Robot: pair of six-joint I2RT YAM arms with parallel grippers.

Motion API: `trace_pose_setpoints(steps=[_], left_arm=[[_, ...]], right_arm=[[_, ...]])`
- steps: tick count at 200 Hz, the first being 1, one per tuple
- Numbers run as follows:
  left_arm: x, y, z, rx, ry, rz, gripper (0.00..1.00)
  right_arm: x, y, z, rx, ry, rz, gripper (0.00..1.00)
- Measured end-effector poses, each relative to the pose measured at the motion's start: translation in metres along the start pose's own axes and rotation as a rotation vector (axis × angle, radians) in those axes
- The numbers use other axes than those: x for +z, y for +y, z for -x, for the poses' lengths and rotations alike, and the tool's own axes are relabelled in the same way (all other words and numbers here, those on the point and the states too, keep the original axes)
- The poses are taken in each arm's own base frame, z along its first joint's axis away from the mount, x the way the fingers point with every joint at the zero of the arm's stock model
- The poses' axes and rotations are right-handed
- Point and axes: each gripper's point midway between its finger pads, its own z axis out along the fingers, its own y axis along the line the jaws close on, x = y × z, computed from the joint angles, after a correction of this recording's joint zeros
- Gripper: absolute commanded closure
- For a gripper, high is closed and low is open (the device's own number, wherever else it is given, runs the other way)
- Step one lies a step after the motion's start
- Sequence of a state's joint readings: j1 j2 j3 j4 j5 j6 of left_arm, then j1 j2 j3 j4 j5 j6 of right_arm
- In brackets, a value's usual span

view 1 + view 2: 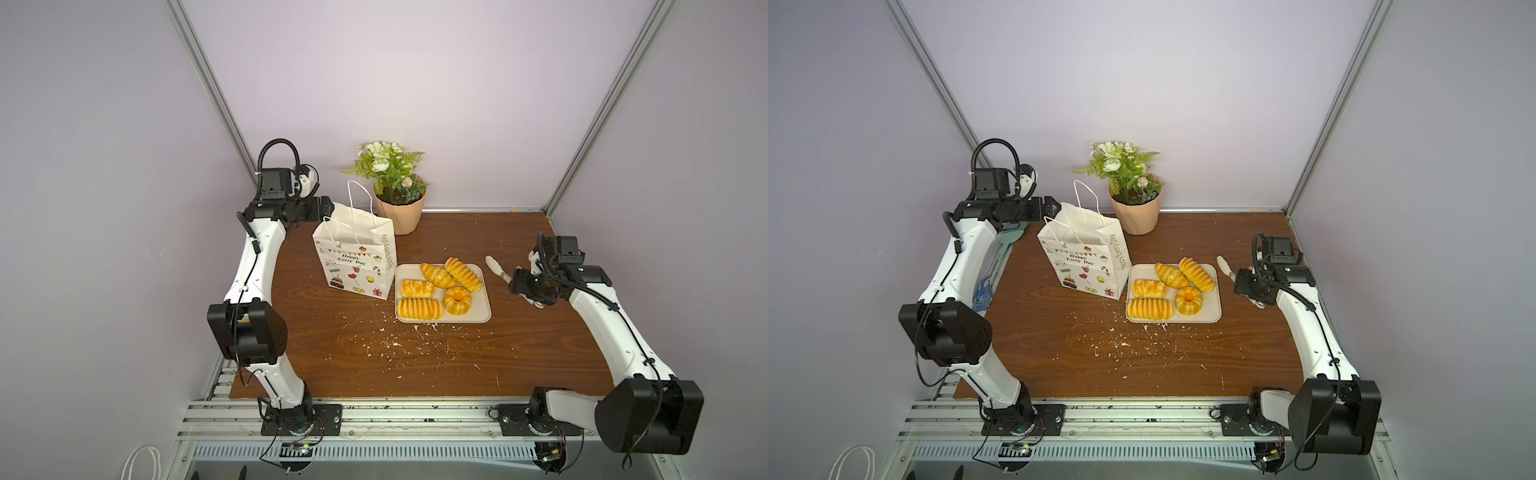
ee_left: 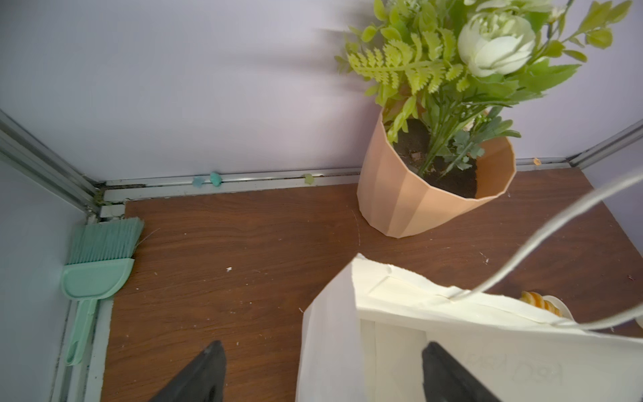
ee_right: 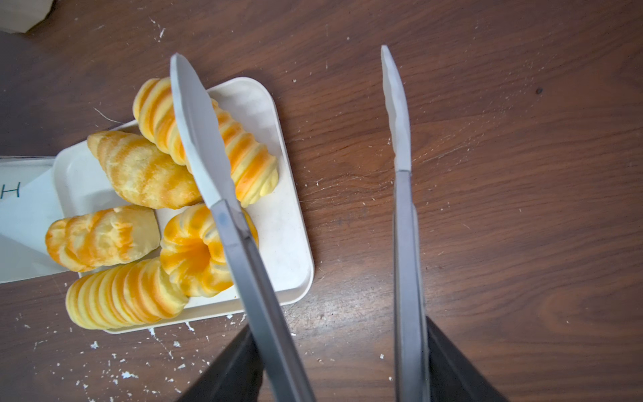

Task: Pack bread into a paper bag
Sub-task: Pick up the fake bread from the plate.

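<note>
The left claw [image 2: 323, 344] stands open astride the rim of the upright paper bag [image 1: 357, 257]. All five bread [image 1: 437, 275] pieces lie on the tray [image 1: 483, 309] beside it. The right claw [image 3: 339, 325] grips spread tongs [image 3: 205, 139]. First pick ahead: close them on one loaf.

Five pieces of bread [image 1: 419, 308] are laid on a tray [image 1: 480, 312] just beside the upright paper bag [image 1: 357, 266]; tongs [image 1: 493, 264] are held in the right pincer [image 1: 517, 286].

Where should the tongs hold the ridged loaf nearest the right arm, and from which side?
Grip the ridged loaf across its middle, one blade of the tongs on each long side, from above. It lies diagonal on the tray; the croissant crowds one flank.
</note>
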State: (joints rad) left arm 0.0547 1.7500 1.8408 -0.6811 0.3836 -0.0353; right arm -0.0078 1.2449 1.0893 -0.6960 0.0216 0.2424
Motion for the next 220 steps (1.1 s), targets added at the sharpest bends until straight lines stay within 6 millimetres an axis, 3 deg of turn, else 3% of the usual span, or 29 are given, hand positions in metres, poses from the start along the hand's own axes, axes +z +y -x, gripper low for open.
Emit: trace_pose_setpoints(steps=[20, 48, 85, 106, 146, 158, 185, 220], left_arm=[[0.004, -0.016, -0.006, 0.026, 0.027, -0.031, 0.31], [0.009, -0.03, -0.016, 0.046, 0.063, -0.043, 0.34], [0.014, -0.013, -0.035, 0.04, 0.126, 0.049, 0.34], [0.012, -0.001, -0.04, 0.046, 0.149, 0.122, 0.14], [0.005, 0.01, -0.034, 0.049, 0.14, 0.198, 0.13], [0.003, 0.01, -0.028, 0.052, 0.127, 0.199, 0.17], [0.002, 0.009, -0.021, 0.054, 0.112, 0.196, 0.35], [0.019, 0.011, -0.027, 0.046, 0.145, 0.177, 0.49]], right_arm=[[0.0, 0.0, -0.001, 0.0, 0.005, 0.0, 0.31], [-0.005, 0.002, 0.006, -0.003, -0.004, 0.002, 0.31], [-0.012, 0.005, 0.017, -0.013, -0.034, 0.011, 0.31], [-0.01, 0.006, 0.019, -0.021, -0.028, 0.011, 0.31], [-0.003, 0.007, 0.017, -0.028, -0.008, 0.009, 0.32], [-0.003, 0.008, 0.018, -0.029, -0.008, 0.009, 0.32], [-0.003, 0.008, 0.018, -0.03, -0.008, 0.009, 0.32], [-0.003, 0.008, 0.019, -0.033, -0.008, 0.01, 0.32]])
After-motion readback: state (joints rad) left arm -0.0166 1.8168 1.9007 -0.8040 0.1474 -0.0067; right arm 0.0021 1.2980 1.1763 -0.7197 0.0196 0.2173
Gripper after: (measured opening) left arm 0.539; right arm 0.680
